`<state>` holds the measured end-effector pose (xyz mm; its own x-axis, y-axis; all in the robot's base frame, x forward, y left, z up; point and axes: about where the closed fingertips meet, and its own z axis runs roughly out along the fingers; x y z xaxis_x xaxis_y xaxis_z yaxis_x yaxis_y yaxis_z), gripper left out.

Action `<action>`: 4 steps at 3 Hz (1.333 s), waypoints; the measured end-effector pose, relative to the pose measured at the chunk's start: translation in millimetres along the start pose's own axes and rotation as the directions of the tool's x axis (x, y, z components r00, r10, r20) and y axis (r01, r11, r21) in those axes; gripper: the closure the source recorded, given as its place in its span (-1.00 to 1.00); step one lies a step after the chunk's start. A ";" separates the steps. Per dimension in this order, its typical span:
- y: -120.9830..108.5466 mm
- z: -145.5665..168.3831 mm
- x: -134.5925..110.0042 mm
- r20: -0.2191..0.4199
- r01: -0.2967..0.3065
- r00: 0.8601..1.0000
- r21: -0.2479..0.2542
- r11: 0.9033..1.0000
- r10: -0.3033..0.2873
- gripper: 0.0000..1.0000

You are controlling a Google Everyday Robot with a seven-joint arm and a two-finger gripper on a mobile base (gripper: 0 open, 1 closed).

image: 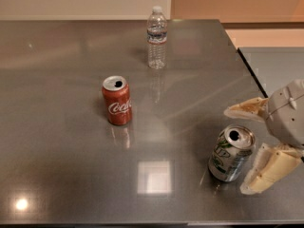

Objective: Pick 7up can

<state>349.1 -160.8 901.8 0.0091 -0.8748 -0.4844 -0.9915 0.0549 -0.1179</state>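
The 7up can (pixel 231 153), silver-white with green markings and an open silver top, stands upright on the grey metal table (pixel 61 127) at the front right. My gripper (pixel 247 148) comes in from the right edge, open, with its cream fingers spread. One finger (pixel 247 109) is just above and behind the can's top. The other finger (pixel 266 171) is beside the can's right front. The can sits close to the gap between them, and I cannot tell whether a finger touches it.
A red Coca-Cola can (pixel 117 100) stands upright near the table's middle left. A clear plastic water bottle (pixel 156 37) stands at the back centre. The table's right edge (pixel 247 65) runs just behind the gripper, with a second grey surface (pixel 275 65) beyond it.
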 end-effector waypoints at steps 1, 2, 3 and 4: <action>-0.1 3.5 1.5 -0.003 0.000 1.000 0.001 1.000 0.000 -0.17; -2.2 2.2 1.4 0.001 -0.002 1.000 -0.004 1.000 0.002 0.28; -9.0 -8.2 -4.5 0.003 -0.001 1.000 -0.001 1.000 0.001 0.76; -20.8 -31.3 -15.0 0.007 -0.002 1.000 0.008 1.000 0.002 1.00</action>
<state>365.6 -163.9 938.7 0.0077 -0.8715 -0.4904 -0.9905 0.0608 -0.1236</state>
